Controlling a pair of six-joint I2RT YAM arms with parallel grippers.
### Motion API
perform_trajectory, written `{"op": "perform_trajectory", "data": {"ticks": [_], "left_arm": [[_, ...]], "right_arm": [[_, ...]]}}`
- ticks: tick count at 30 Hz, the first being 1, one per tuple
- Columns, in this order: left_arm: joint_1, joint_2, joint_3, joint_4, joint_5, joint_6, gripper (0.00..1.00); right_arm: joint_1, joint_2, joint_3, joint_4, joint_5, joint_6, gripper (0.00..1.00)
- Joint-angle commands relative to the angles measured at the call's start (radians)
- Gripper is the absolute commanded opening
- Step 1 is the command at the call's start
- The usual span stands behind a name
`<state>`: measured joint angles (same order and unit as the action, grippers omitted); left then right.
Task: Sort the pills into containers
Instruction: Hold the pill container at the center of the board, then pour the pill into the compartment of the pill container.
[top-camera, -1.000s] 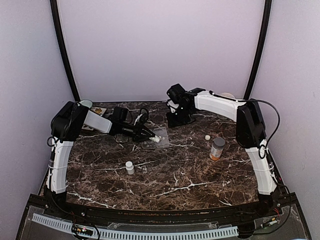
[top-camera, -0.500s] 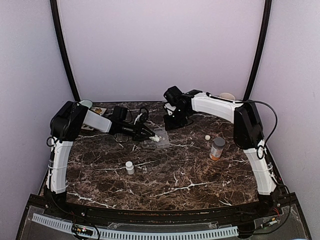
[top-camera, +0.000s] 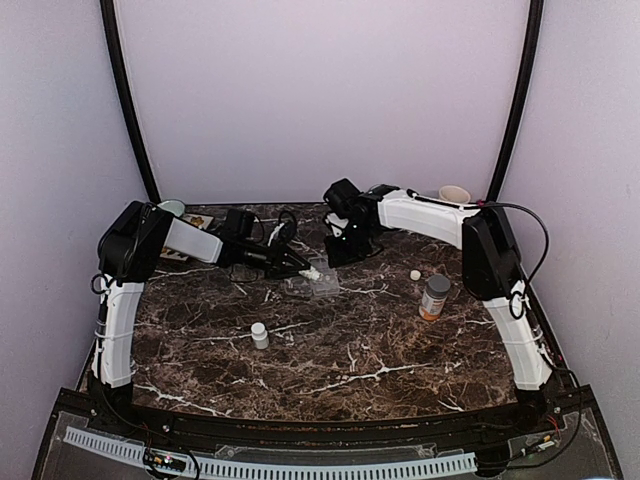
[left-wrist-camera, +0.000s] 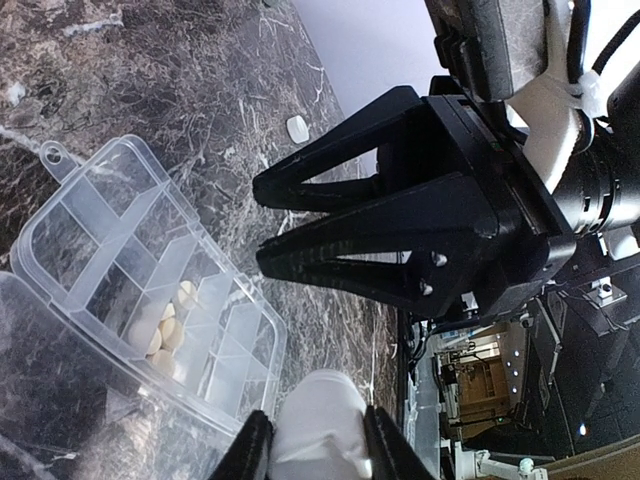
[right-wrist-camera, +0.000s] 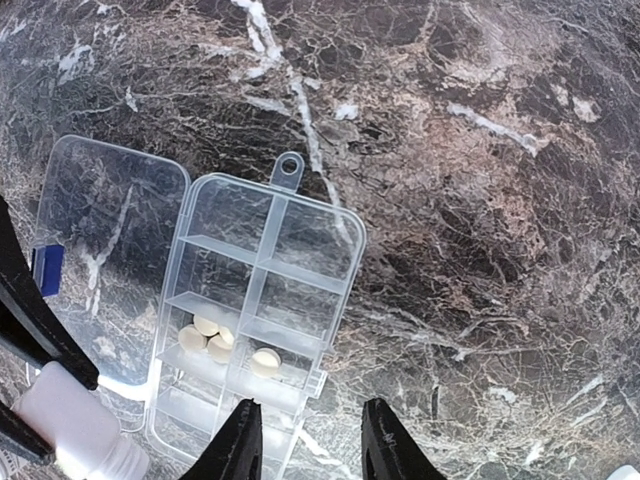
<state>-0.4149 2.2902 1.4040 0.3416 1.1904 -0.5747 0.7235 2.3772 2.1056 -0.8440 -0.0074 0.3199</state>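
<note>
Shifted left, the right gripper (right-wrist-camera: 305, 442) — jaws apart — hovers over the clear rectangular plastic pill box (right-wrist-camera: 264, 266), while the left gripper (left-wrist-camera: 318, 452) clamps a small white bottle (left-wrist-camera: 320, 410).

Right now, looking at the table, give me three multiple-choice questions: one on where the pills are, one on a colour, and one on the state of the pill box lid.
1. Where do the pills lie?
A. loose on the tabletop
B. in compartments of the clear pill box
C. on a plate

2. What colour is the cap of the orange bottle?
A. grey
B. red
C. blue

3. How is the lid of the box?
A. snapped shut
B. open, lying flat beside the compartments
C. standing upright

Answers:
1 B: the tablets sit inside the box's dividers.
2 A: the top of the orange bottle is grey.
3 B: the clear lid is spread flat next to the uncovered compartments.
</note>
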Motion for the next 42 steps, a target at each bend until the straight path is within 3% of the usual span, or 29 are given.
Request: {"op": "perform_trajectory", "data": {"ticks": [1,15,28,42], "left_arm": [[-0.006,-0.061,0.014,-0.025,-0.004,0.032,0.0],[-0.009,-0.068,0.029,-0.099,-0.041,0.086,0.0],[-0.019,-0.074,0.079,-0.29,-0.112,0.225,0.0],[-0.03,-0.075,0.096,-0.34,-0.114,0.273,0.0]], "right_arm": [[0.013,0.035,0.023,-0.007,0.003,0.005,0.36],[0.013,0.081,0.059,-0.021,0.002,0.004,0.34],[0.013,0.093,0.06,-0.032,0.004,0.006,0.28],[0.014,0.124,0.094,-0.064,0.008,0.01,0.22]]}}
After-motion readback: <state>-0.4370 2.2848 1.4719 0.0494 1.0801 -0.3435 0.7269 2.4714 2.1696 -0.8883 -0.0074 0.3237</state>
